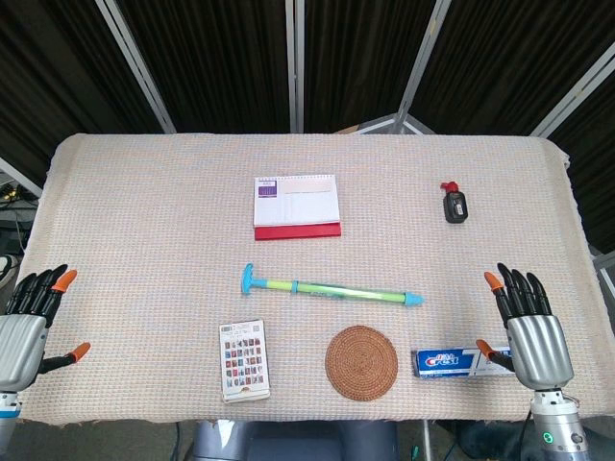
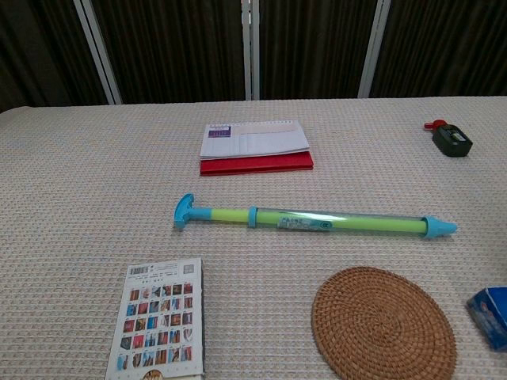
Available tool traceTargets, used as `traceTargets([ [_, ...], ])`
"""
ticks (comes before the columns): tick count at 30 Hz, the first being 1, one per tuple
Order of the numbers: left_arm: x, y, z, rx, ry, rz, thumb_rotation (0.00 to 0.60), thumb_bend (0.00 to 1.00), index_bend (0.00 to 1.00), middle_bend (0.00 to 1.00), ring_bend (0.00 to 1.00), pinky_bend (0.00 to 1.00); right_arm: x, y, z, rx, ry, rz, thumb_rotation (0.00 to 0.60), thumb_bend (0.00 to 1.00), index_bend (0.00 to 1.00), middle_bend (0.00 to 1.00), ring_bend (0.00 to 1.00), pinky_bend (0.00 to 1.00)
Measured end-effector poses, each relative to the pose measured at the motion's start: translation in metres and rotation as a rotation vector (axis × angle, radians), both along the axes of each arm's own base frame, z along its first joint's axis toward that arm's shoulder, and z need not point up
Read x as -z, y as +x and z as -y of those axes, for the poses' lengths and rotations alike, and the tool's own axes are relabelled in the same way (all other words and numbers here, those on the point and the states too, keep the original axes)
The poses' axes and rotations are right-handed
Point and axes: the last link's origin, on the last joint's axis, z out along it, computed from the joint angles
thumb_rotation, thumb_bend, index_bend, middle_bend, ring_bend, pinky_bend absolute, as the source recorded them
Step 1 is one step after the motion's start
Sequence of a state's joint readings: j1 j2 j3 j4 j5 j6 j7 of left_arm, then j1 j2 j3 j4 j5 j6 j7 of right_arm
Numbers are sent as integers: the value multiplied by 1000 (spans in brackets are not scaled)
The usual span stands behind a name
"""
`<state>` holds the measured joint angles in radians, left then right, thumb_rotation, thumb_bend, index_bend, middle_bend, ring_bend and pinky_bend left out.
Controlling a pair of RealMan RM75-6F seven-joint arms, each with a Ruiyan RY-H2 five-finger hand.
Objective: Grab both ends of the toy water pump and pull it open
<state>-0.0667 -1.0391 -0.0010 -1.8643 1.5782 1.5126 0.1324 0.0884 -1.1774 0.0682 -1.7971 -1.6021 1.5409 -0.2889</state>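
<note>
The toy water pump (image 1: 332, 288) lies flat across the middle of the table, a green tube with a blue T-handle at its left end and a blue nozzle at its right end. The chest view shows the same pump (image 2: 317, 220) from close by. My left hand (image 1: 29, 317) hovers at the table's near left edge, fingers spread, holding nothing, far from the handle. My right hand (image 1: 527, 322) hovers at the near right, fingers spread and empty, right of the nozzle. Neither hand appears in the chest view.
A red and white desk calendar (image 1: 297, 206) stands behind the pump. A card pack (image 1: 243, 359), a woven coaster (image 1: 361, 361) and a blue toothpaste box (image 1: 452, 361) lie along the front edge. A small black and red object (image 1: 455, 205) sits at the back right.
</note>
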Motion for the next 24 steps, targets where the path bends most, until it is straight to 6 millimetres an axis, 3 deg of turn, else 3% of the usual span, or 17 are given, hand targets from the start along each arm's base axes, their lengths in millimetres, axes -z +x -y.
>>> traceTargets([
  [7,0,0,0,-2,0,1,600,0,0,0,0,0,2,-1,0,5,11,-2,600,0,0,10,0,0],
  [9,1,0,0,-2,-2,0,600,0,0,0,0,0,3,-2,1,10,17,-3,600,0,0,180,138,19],
  [10,1,0,-1,-3,-3,0,600,0,0,0,0,0,4,-2,2,15,21,-3,600,0,0,360,317,140],
  [11,1,-1,-1,-5,-4,0,600,0,0,0,0,0,5,-3,3,19,25,-2,600,0,0,553,536,356],
  [12,1,-1,-2,-6,-4,1,600,0,0,0,0,0,5,-3,4,21,29,0,600,0,0,653,659,531],
  [13,1,-2,-3,-9,-4,0,600,0,0,0,0,0,7,-2,7,22,36,2,600,0,0,766,792,777],
  [14,2,-2,-4,-12,-4,1,600,0,0,0,0,0,8,-1,10,21,42,4,600,0,0,839,877,917],
  [17,3,-4,-7,-23,-9,3,600,0,0,0,0,0,16,2,24,14,83,5,600,0,0,946,984,1000],
  [24,7,-10,-14,-55,-17,-7,600,0,0,0,0,0,50,16,66,11,283,4,600,0,127,1000,1000,1000],
])
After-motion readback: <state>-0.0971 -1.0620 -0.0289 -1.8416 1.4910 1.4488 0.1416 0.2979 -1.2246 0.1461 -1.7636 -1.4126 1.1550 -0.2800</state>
